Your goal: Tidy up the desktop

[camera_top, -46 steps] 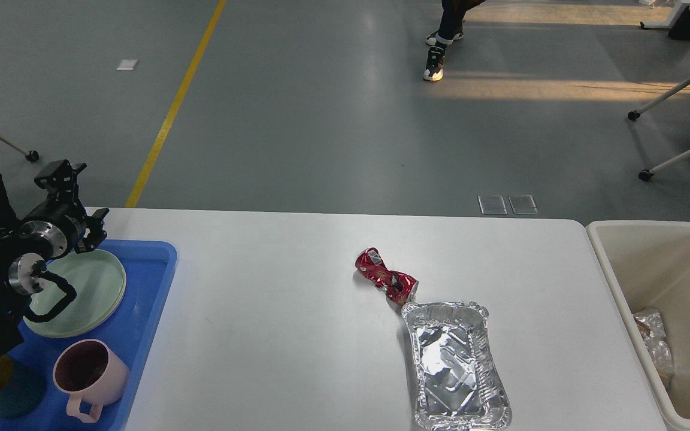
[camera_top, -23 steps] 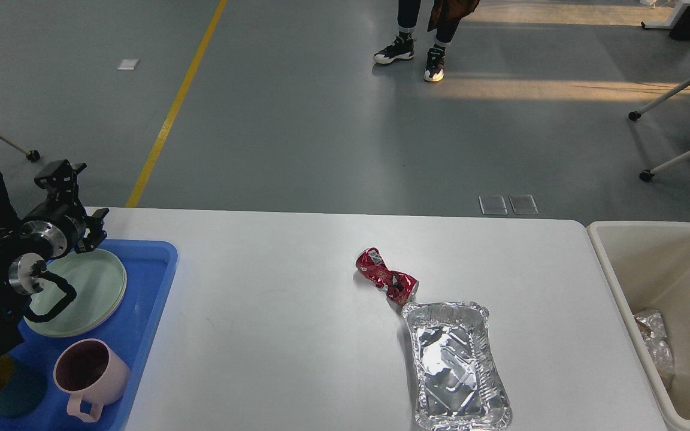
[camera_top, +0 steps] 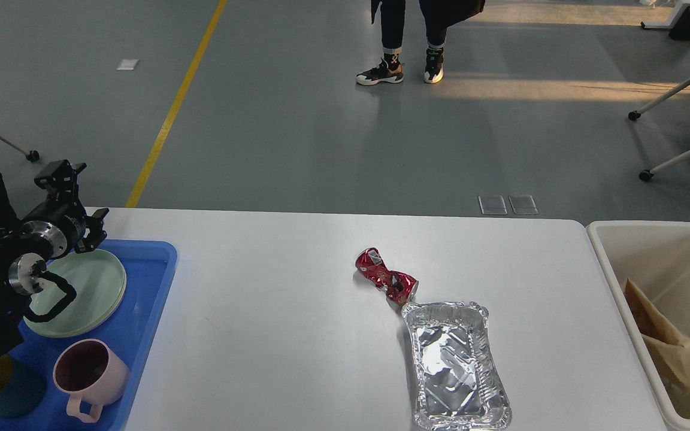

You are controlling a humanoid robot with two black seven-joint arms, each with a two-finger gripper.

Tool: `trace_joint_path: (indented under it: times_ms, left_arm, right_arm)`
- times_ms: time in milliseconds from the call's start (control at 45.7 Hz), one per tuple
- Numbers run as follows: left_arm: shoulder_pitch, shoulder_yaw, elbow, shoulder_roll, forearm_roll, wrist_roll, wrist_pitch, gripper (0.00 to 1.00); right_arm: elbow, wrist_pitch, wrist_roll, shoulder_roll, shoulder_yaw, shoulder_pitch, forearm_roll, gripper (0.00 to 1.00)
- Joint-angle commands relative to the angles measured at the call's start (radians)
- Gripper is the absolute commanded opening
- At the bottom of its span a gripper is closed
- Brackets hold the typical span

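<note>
Head view shows the desktop (camera_top: 273, 335) filling the lower half, with a crushed can (camera_top: 386, 281) touching a foil tray (camera_top: 457, 366) at 5 o'clock. At 9 o'clock the left gripper (camera_top: 75, 197) hovers over a plate (camera_top: 84, 292) with fingers wide apart.

Our left arm enters from the left edge, wrist angled up and away. Left gripper (camera_top: 75, 200) is at its far end, fingers (camera_top: 57, 172) spread wide, holding nothing. Right arm not in view.
</note>
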Motion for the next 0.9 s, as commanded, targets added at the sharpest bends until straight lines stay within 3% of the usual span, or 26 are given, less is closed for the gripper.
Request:
trace_joint_path:
  times_ms: [0, 197, 876]
  left_arm:
    - [0.0, 0.0, 0.0, 0.0, 0.0, 0.0, -0.001, 0.96]
    - [0.0, 0.0, 0.0, 0.0, 0.0, 0.0, -0.001, 0.96]
    - [0.0, 0.0, 0.0, 0.0, 0.0, 0.0, -0.001, 0.96]
  right_arm:
    - [0.008, 0.006, 0.0, 0.003, 0.001, -0.001, 0.005, 1.0]
    - [0.034, 0.064, 0.001, -0.001, 0.0, 0.019, 0.005, 1.0]
    - [0.11, 0.064, 0.0, 0.048, 0.001, 0.303, 0.022, 1.0]
